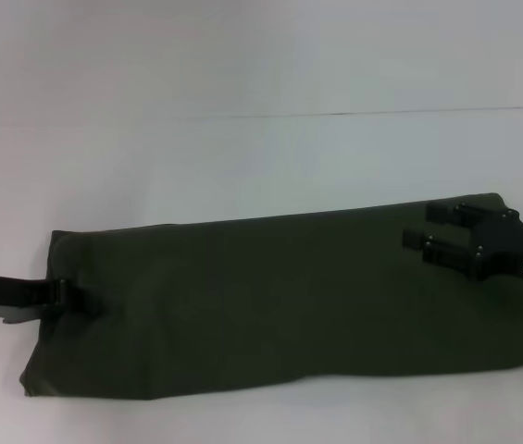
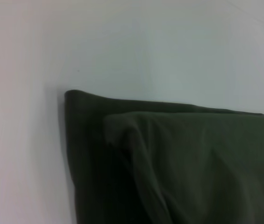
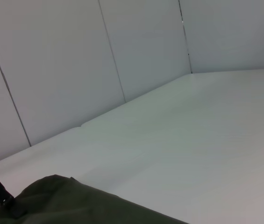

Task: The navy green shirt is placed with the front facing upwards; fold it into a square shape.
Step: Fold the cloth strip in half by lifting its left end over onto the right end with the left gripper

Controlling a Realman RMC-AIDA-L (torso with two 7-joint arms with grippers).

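The navy green shirt (image 1: 270, 305) lies on the white counter (image 1: 242, 157) as a long, narrow band, folded lengthwise so that only plain green cloth faces up. It runs across the near part of the counter from the robot's left to its right, slightly tilted, with the right end farther from the robot than the left end.

The left end effector (image 1: 68, 294) sits low at the shirt's left end, reaching in from the left edge of the head view. Its dark fingertips touch the cloth at the short edge, and the fabric puckers a little there; I cannot tell whether it is closed on the cloth or only resting against it. In the left wrist view, the shirt (image 2: 178, 168) shows 2 layers, the upper one lying over a lower one whose edge and corner stick out beside it.

The right end effector (image 1: 426, 226) rests over the shirt's right end, near the far edge. Its 2 black fingers (image 1: 428, 240) are spread apart, pointing toward the left, holding nothing.

In the right wrist view, a corner of the shirt (image 3: 75, 203) lies on the counter (image 3: 192, 140).
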